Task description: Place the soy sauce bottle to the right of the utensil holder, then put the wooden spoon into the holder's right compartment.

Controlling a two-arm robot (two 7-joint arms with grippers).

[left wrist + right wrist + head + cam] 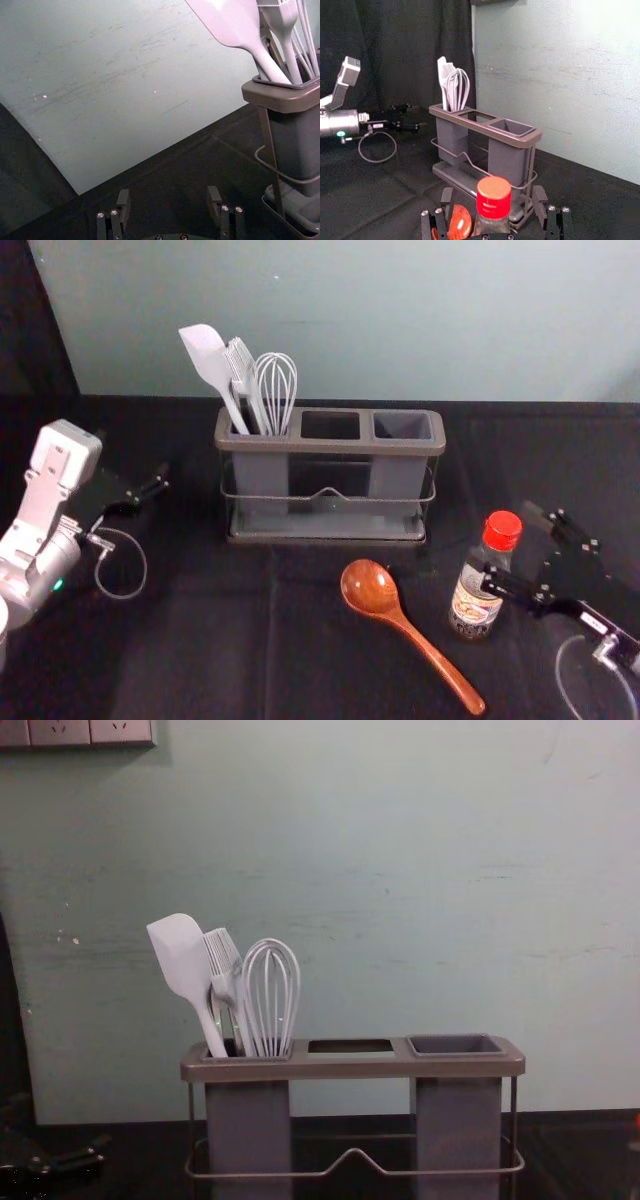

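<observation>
The soy sauce bottle (477,602) stands upright on the tabletop (190,660), nearer me than the utensil holder (330,447) and off its right corner. My right tool (505,537) comes in from the right at bottle height and is spread open, one finger on each side of the neck and cap in the wrist view; I can't tell whether either touches. The bottle's long axis is vertical, so I judge that a level squeeze suits it, then a short carry back to the holder's right side. The right arm is clearly the nearer one.

The wooden spoon (370,588) lies just beside the bottle, bowl toward the holder, handle slanting toward me and to the right (I'd watch that handle if the bottle swings low). It should wait its turn, and it will need tipping upright for the right compartment (398,478).

The bottle looks smooth and rounded, with a ridged red cap and a printed label. The spoon is glossy, reddish wood, likely slick. The holder has squared, smooth grey cups in a brownish frame with a thin wire rail; a pale spatula (206,355), brush (241,365) and whisk (276,380) fill its left cup. My left tool (150,491) is parked left of the holder, fingers apart, holding nothing.
</observation>
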